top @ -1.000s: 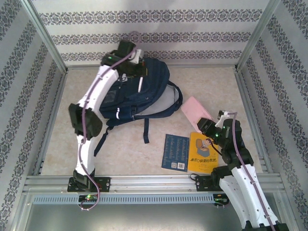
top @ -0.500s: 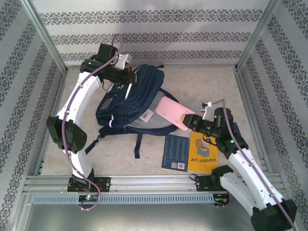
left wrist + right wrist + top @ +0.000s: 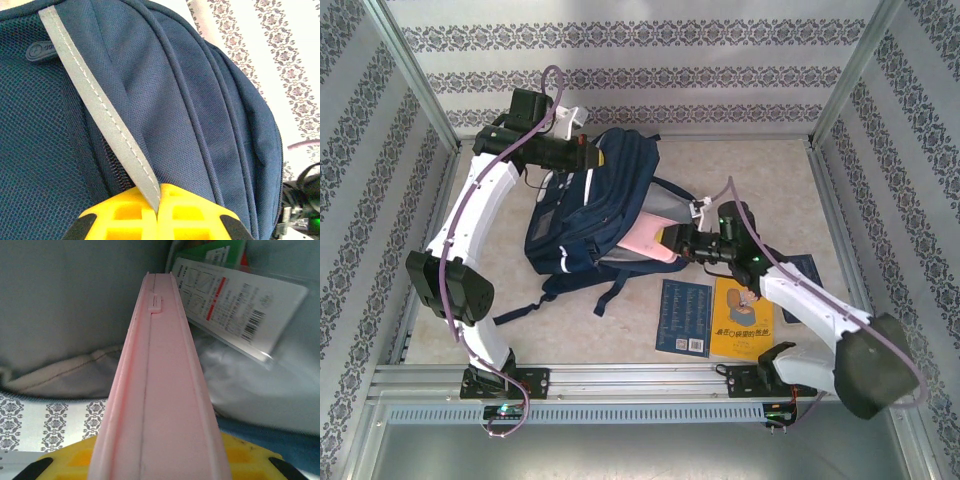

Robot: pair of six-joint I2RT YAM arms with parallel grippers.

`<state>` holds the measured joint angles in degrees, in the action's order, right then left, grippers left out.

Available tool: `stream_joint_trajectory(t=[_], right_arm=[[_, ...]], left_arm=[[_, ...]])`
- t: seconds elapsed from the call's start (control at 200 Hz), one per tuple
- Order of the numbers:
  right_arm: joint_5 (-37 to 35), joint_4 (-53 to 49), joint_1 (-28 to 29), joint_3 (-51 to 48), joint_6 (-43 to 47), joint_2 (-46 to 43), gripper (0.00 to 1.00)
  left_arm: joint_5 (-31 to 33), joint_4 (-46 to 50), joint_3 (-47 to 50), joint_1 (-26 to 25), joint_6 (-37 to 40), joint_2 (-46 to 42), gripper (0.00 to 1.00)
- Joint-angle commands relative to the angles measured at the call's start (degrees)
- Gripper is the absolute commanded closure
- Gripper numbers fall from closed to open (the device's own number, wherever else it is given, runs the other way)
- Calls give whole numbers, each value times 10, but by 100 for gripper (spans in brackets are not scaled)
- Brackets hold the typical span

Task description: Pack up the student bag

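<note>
1. Student bag (image 3: 590, 215), navy-blue, rests on the table (image 3: 760, 170) left of centre, its top toward the far edge and its dark straps trailing toward the near edge.
2. The left gripper (image 3: 158, 210) is clenched on the white reflective stripe (image 3: 100, 120) at the top of the student bag, its yellow fingers pressed together with the stripe between them.
3. The right gripper (image 3: 672, 240) grasps a flat pink case (image 3: 648, 240) by its edge, and the far end of the case lies inside the bag's open mouth on the side toward the table's right edge.
4. In the right wrist view, grey lining and a white printed pack with a barcode (image 3: 235, 310) lie beside the case.
5. The table top is beige with a marbled look.
6. A dark blue book (image 3: 684, 317) and a yellow book (image 3: 740, 320) lie touching, side by side near the near edge, right of centre.
7. Walls of pale wallpaper (image 3: 640, 60) with dark ornamental bands enclose the far, left and right edges, with metal posts at the corners.
8. A metal rail (image 3: 620, 380) runs along the near edge.
</note>
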<state>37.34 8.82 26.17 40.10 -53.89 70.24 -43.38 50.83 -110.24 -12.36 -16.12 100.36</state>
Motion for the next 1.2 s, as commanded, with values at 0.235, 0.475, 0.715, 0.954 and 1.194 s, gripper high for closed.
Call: stream_joint_trajectory(t=[0.235, 0.475, 0.715, 0.954, 1.194], right_arm=[[90, 130, 41, 128, 12, 199, 60], [83, 119, 74, 185, 33, 299, 57], [-15, 109, 130, 274, 16, 413, 46], [-76, 77, 137, 268, 74, 377, 16], [-120, 17, 114, 190, 156, 253, 9]], left_arm=[[-82, -108, -19, 1, -16, -50, 100], [-93, -124, -12, 1, -29, -44, 100], [-91, -139, -7, 1, -49, -37, 100], [-69, -127, 3, 16, -46, -35, 100], [-20, -120, 33, 44, -49, -39, 100]])
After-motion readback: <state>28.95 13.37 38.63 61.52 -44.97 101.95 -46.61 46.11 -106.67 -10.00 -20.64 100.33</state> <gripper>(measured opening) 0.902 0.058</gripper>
